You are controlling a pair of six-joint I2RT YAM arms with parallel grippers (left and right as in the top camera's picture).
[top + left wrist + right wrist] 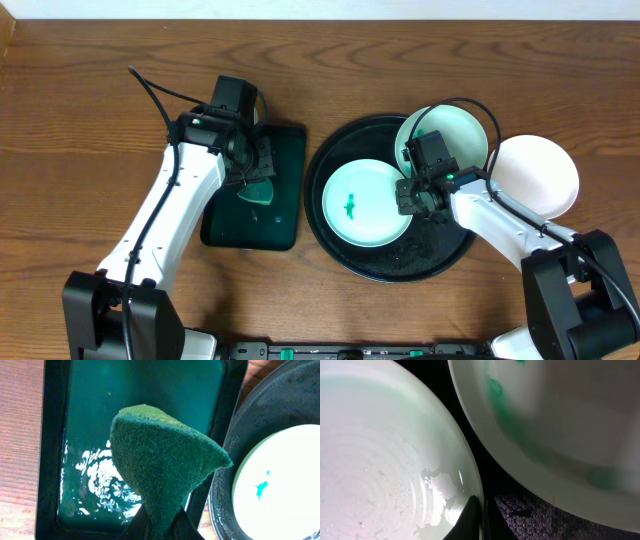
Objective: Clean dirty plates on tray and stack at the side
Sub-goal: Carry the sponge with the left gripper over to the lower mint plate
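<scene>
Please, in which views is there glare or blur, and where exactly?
Overhead: sharp, evenly lit. Left wrist: white glare on the wet green tray; sponge sharp. Right wrist: glare spot on the wet plate near the right tool; the smeared plate is blurred.

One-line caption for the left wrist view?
Left fingers pinch a folded green scouring pad over the wet dark green tray; a green-smeared plate sits in the black tray alongside.

A brown wooden table [80,120] is filling the overhead view, its grain running left to right. Beyond the table's far edge, a pale strip [320,8] is showing, unidentifiable.
</scene>
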